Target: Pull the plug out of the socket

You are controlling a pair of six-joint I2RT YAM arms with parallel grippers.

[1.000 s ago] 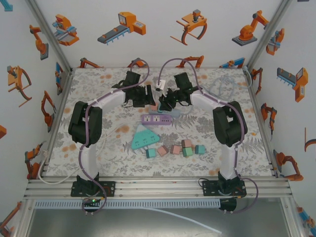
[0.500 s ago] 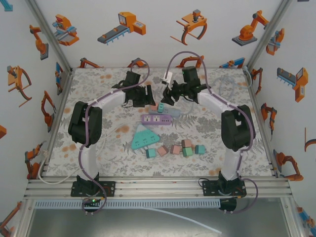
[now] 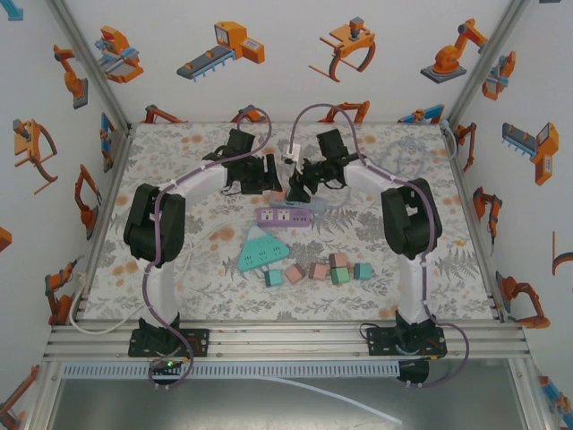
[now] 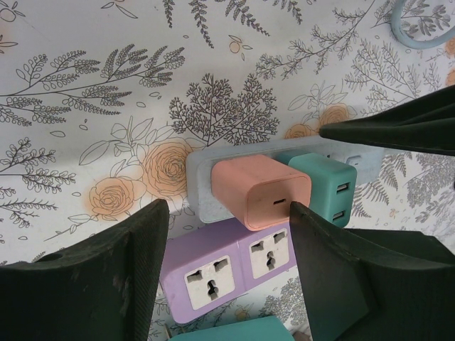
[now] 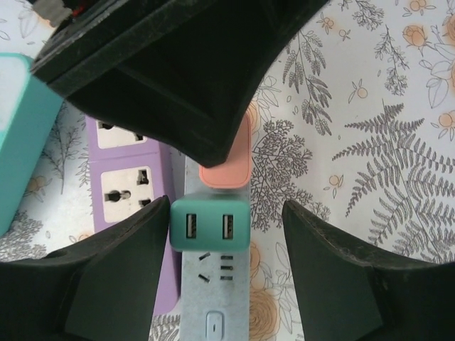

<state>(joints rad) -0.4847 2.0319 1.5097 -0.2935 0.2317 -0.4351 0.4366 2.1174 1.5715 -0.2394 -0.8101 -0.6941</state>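
The left gripper (image 4: 229,207) hangs low over the table (image 3: 179,161) with its fingers (image 4: 128,263) partly open. They stand either side of the salmon plug (image 4: 259,192) without clamping it, and there is a clear gap on the left side. The right gripper (image 5: 226,204) faces it from the other side, its fingers (image 5: 121,263) also apart around the teal USB plug (image 5: 210,226). The left finger is right at the plug's edge and the right one stands clear of it. Both plugs sit side by side, seated in the grey power strip (image 4: 200,185). A purple socket strip (image 4: 213,273) lies just beside the grey one. The two grippers crowd each other, and the left one's dark body covers most of the salmon plug in the right wrist view. Nearer the arm bases lie a teal triangular piece (image 3: 261,251) and a row of small blocks (image 3: 318,270).
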